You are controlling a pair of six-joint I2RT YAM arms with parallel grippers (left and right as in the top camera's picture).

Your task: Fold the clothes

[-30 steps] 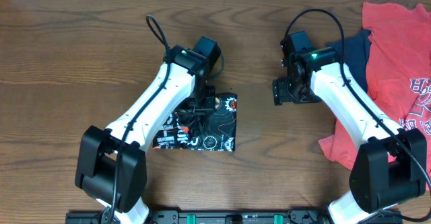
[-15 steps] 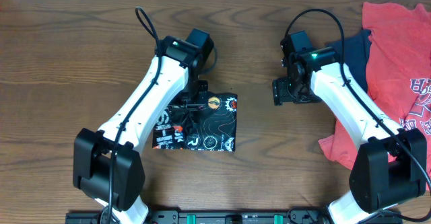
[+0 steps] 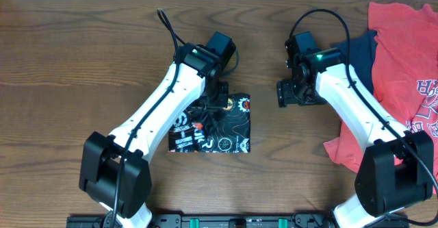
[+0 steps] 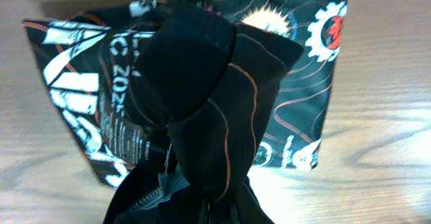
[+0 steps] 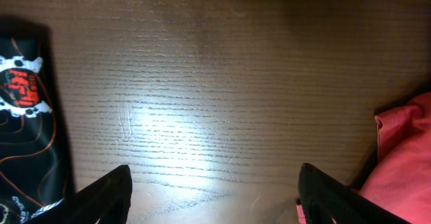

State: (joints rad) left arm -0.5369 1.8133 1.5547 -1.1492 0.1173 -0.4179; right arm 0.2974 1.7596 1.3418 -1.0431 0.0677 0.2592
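At lower centre of the frame the folded jersey (image 3: 236, 129) lay on the surface (image 3: 82, 64); the left jaws clenched its raised fold, probably to reposition it, the right jaws hung released aside

Table (image 3: 68, 64): brown wood-grain surface, smooth, semi-gloss, with a pale glare patch in the right wrist view. Jersey (image 4: 296, 89): thin synthetic cloth, smooth, with a slight sheen. White lettering and orange-red lines printed flat on the weave. Duller plain black on the bunched part at centre, beside a small printed label. Red T-shirt (image 3: 404, 50): matt knit cloth, softly creased. Navy garment (image 3: 366, 46): matt cloth, duller than the jersey. Left arm (image 3: 164, 108) and right arm (image 3: 349, 98): smooth glossy white plastic shells, matt black joints. Cables (image 3: 168, 26): black, smooth sheath. Fingers (image 5: 108, 196) of right gripper (image 5: 214, 197): matt black, plastic-looking.
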